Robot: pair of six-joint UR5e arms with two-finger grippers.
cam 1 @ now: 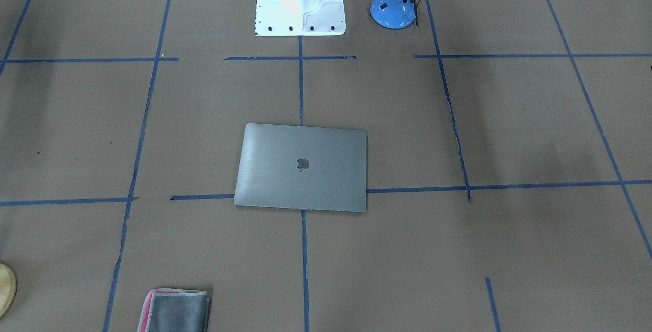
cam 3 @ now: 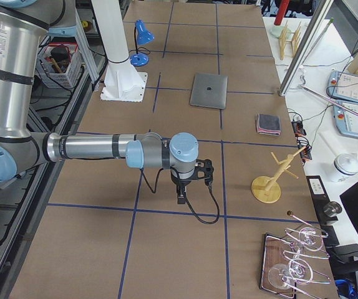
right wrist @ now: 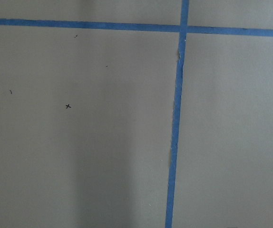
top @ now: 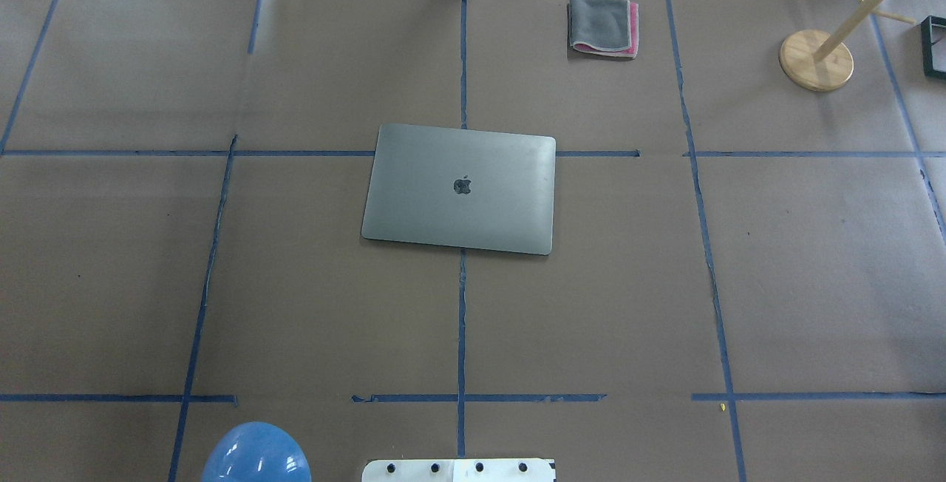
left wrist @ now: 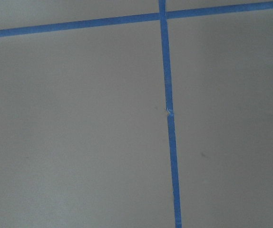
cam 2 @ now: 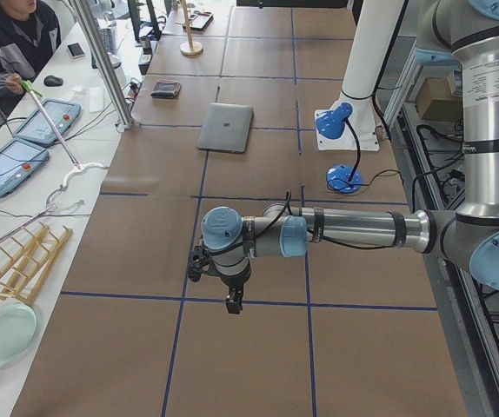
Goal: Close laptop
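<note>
The laptop (top: 458, 188) lies shut and flat, space-grey lid and dark logo up, over a crossing of blue tape lines (top: 462, 319) on the brown table (top: 295, 304). Beyond it lies a folded grey cloth (top: 602, 26). Well apart from the laptop, the left arm (cam 2: 354, 230) and right arm (cam 3: 91, 148) reach out level, with the left gripper (cam 2: 232, 300) and right gripper (cam 3: 181, 196) pointing down; whether either is open cannot be told.

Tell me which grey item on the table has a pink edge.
The small folded cloth near the table's far edge; the laptop is plain grey metal with a dark logo.
</note>
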